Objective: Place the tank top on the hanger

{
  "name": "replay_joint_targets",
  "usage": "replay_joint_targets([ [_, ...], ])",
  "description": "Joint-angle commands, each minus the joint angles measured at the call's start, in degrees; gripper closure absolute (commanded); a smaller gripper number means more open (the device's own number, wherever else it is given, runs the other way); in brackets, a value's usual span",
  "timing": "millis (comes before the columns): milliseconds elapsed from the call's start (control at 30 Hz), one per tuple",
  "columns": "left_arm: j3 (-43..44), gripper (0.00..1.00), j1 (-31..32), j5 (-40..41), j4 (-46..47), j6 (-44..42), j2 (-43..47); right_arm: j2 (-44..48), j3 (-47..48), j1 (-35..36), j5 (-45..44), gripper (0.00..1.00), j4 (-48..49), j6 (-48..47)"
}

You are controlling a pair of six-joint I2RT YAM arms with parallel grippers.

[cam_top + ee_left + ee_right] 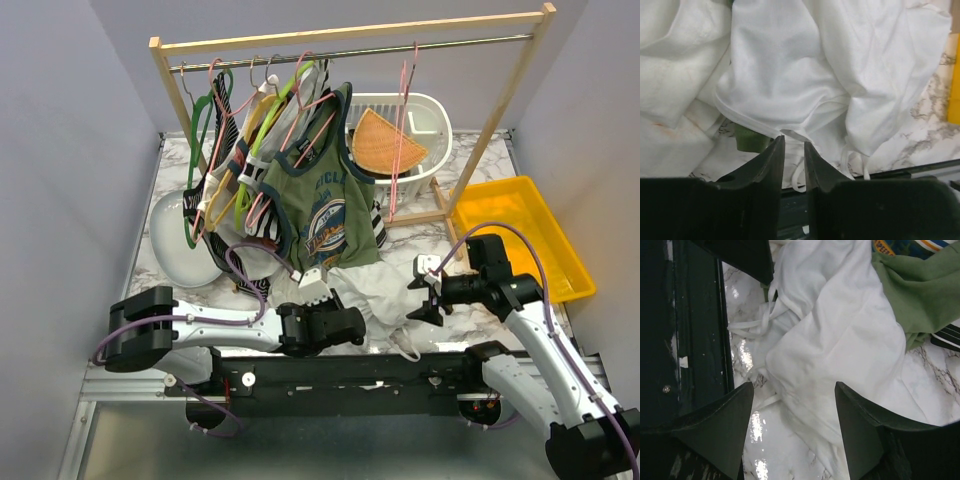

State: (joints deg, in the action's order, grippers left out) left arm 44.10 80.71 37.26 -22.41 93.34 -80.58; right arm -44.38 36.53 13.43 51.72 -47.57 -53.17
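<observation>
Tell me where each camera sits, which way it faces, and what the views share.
Top external: above and behind the arms, looking down at table and clothes rack; left arm and right arm show.
Left wrist: on the left arm, facing the tank top; narrow-gapped left gripper shows.
Right wrist: on the right arm, facing down; open right gripper shows.
Shared: all see the tank top.
</observation>
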Motion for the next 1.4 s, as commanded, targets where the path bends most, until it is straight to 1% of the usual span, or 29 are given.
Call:
replay_joint_targets([
  [0,-1.12,0.56,1.2,-2.27,1.41,-2.29,2.97,-1.5,0.38,0.28,5.05,0.25,-6.74,-8.35],
  [67,-0.94,0.5,1.73,-3.41,1.76,-2.64,2.97,-1.94,0.03,2.47,3.4,0.25,-5.96,-8.27],
  [100,-1.03,0.48,2.08,-4.11,1.85,-2.9,2.79,-1.76,-1.1,3.87,1.9,0.22,-3.34,-6.53],
  [133,-1.03,0.43,2.43,-4.47,1.93,-2.73,2.53,-1.85,-1.64,7.71,0.06,0.2,-1.75,-5.38],
  [167,-1.12,0.41,2.52,-4.91,2.2,-2.81,2.18,-1.85,-2.25,9.93,-4.66,0.2,0.09,-4.15],
  [233,-2.17,0.4,2.53,-5.88,3.6,-2.29,1.74,-2.72,-3.39,15.1,-8.99,0.2,4.49,-1.95],
  [267,-2.69,0.35,2.61,-5.97,4.13,-1.76,1.65,-4.21,-3.49,16.09,-12.14,0.2,5.55,-1.68],
  [400,-5.07,0.34,2.44,-5.35,7.03,-0.09,1.39,-6.77,-4.54,18.56,-16.39,0.25,10.2,-0.8],
  [433,-5.16,0.33,2.44,-4.31,7.21,1.65,1.21,-7.12,-4.72,19.34,-17.0,0.28,11.0,-0.45],
  [467,-5.07,0.27,2.44,-3.86,7.21,2.19,1.12,-7.38,-4.72,19.53,-17.7,0.29,11.36,-0.27],
  [533,-4.72,0.27,2.26,-2.98,7.65,3.25,0.77,-8.18,-4.72,19.79,-17.89,0.33,11.97,-0.01],
  [600,-4.29,0.27,1.56,-2.89,8.61,4.3,0.16,-8.7,-4.98,19.97,-17.71,0.34,12.41,0.08],
  [633,-4.02,0.27,1.38,-3.06,8.96,4.65,-0.63,-9.49,-4.98,20.05,-17.71,0.36,12.42,0.17],
  [733,-2.0,0.29,0.6,-3.94,7.83,6.76,-3.0,-10.46,-4.54,20.06,-17.71,0.39,12.59,0.7],
  [767,-1.39,0.32,0.51,-3.94,6.26,7.64,-3.7,-10.38,-4.54,19.97,-17.54,0.39,12.77,0.78],
  [833,0.28,0.34,0.16,-3.86,4.93,9.57,-5.37,-10.55,-4.63,20.06,-17.62,0.39,12.94,0.96],
  [867,0.64,0.37,-0.02,-3.77,4.32,9.93,-5.82,-10.64,-4.72,20.06,-17.71,0.39,12.94,0.96],
  [967,1.34,0.44,-0.9,-3.86,3.96,11.42,-7.14,-10.81,-4.72,19.97,-17.71,0.39,12.94,1.05],
  [1000,1.52,0.49,-1.16,-3.86,3.78,11.77,-7.49,-10.9,-4.72,20.05,-17.71,0.39,12.94,1.13],
  [1033,1.69,0.52,-1.34,-3.77,3.52,11.95,-7.84,-10.82,-4.72,20.06,-17.8,0.39,12.86,1.14],
  [1067,1.69,0.57,-1.6,-3.86,3.26,12.13,-8.02,-10.81,-4.72,20.06,-17.89,0.39,12.94,1.14],
  [1167,1.61,0.67,-1.69,-3.86,3.08,11.6,-7.58,-10.9,-4.72,20.06,-17.89,0.39,12.86,1.14],
  [1233,1.26,0.78,-1.61,-3.68,3.08,11.08,-6.71,-11.16,-4.72,20.06,-17.54,0.39,12.51,0.7],
  [1333,0.38,0.86,-1.61,-3.24,2.99,9.76,-4.95,-11.69,-4.63,20.06,-17.01,0.39,11.89,-0.01],
  [1367,0.12,0.86,-1.69,-3.07,3.16,9.23,-4.33,-11.95,-4.72,20.06,-16.92,0.4,11.98,-0.01],
])
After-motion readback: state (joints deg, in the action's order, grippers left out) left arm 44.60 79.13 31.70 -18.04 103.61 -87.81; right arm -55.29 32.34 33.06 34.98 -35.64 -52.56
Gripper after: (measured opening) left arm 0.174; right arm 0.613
